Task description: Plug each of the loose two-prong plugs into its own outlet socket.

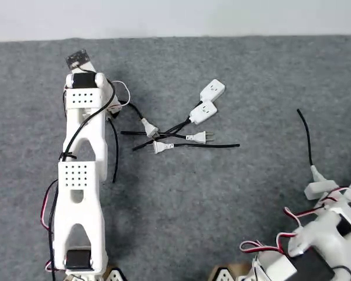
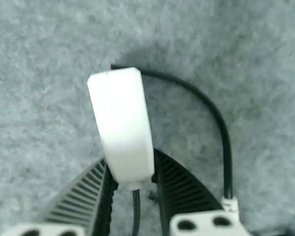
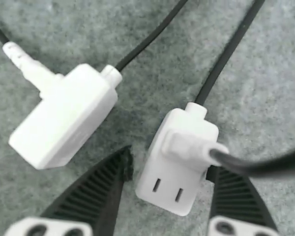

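My left gripper (image 2: 132, 169) is shut on a white outlet socket (image 2: 120, 123), held edge-on above the grey carpet. A black cord (image 2: 214, 115) runs from the socket's near end. My right gripper (image 3: 172, 164) is open, low over the carpet, with a finger close on each side of a two-slot socket (image 3: 174, 167). A white plug body (image 3: 187, 146) with a black cord lies across that socket. A second socket (image 3: 64, 115) lies beside it. In the high view, two more sockets (image 1: 213, 89) (image 1: 203, 111) and three loose plugs (image 1: 149, 127) (image 1: 159, 146) (image 1: 201, 137) lie mid-table.
Black cords (image 1: 181, 144) cross in a tangle among the middle plugs. The left arm (image 1: 85, 117) stretches up the table's left side. The right arm (image 1: 333, 228) sits at the near right corner, and a cord (image 1: 307, 137) runs away from it. The carpet ends at a pale wall (image 1: 175, 17).
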Tool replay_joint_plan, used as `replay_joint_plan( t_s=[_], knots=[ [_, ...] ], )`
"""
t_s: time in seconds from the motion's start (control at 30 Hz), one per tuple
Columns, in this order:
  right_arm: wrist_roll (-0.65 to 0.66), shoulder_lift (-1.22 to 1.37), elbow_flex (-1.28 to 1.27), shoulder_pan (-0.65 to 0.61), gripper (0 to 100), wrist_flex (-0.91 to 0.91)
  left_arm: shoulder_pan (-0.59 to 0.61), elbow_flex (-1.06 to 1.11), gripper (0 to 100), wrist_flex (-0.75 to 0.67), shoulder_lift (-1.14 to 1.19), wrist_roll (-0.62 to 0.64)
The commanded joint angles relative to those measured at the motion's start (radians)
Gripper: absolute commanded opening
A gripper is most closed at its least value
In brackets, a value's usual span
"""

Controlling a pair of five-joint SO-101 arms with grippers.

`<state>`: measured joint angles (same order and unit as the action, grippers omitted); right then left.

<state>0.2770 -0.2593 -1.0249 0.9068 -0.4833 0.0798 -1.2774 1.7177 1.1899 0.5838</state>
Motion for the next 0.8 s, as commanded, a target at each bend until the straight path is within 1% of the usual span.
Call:
replay_joint_plan(
  t_s=[0.0, 0.13, 0.2, 0.3, 0.33, 0.4, 0.47, 0.6, 0.67, 0.77],
  knots=[
    [0.014, -0.004, 0.051, -0.007, 22.7, 0.008, -0.057, 0.145, 1, 0.044, -0.176, 0.015],
    [0.014, -0.004, 0.051, -0.007, 22.7, 0.008, -0.141, 0.461, 1, 0.031, -0.385, 0.015],
    [0.014, -0.004, 0.051, -0.007, 22.7, 0.008, -0.178, 0.621, 1, -0.023, -0.485, 0.012],
    [0.014, -0.004, 0.051, -0.007, 22.7, 0.008, -0.183, 0.872, 1, -0.172, -0.626, 0.008],
    [0.014, -0.002, 0.051, -0.005, 22.7, 0.008, -0.184, 0.964, 1, -0.222, -0.669, -0.009],
    [0.014, -0.002, 0.051, -0.005, 22.7, 0.008, -0.198, 1.152, 1, -0.316, -0.761, -0.091],
    [0.014, -0.002, 0.051, 0.001, 22.7, 0.008, -0.216, 1.345, 1, -0.408, -0.861, -0.146],
    [0.014, -0.002, 0.051, 0.01, 22.7, 0.013, -0.227, 1.716, 1, -0.62, -1.086, -0.175],
    [0.014, -0.002, 0.051, 0.01, 22.7, 0.008, -0.241, 1.867, 1, -0.694, -1.194, -0.19],
    [0.014, -0.002, 0.049, 0.01, 22.7, 0.008, -0.255, 2.012, 2, -0.749, -1.323, -0.252]
  ],
)
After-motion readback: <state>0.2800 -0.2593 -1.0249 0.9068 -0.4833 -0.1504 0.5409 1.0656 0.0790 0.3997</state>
